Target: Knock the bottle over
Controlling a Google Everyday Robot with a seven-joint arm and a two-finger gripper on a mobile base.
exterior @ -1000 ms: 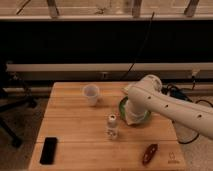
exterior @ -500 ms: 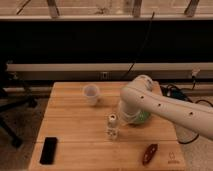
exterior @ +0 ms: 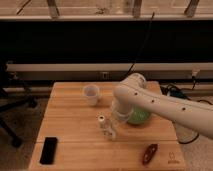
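Observation:
The bottle (exterior: 105,127) is small and clear with a white cap. It is tipping to the left near the middle of the wooden table (exterior: 75,135). My white arm reaches in from the right, and my gripper (exterior: 116,126) is raised at the arm's end, right beside the bottle on its right. The arm hides most of the gripper. The translucent white cup (exterior: 91,95) stands upright behind and left of the bottle.
A green bowl (exterior: 139,116) sits right of the bottle, partly hidden by my arm. A black phone (exterior: 48,150) lies at the front left. A brown snack item (exterior: 149,153) lies at the front right. An office chair stands left of the table.
My arm has swung left across the green bowl, bringing the gripper beside the bottle. The bottle has tipped to the left.

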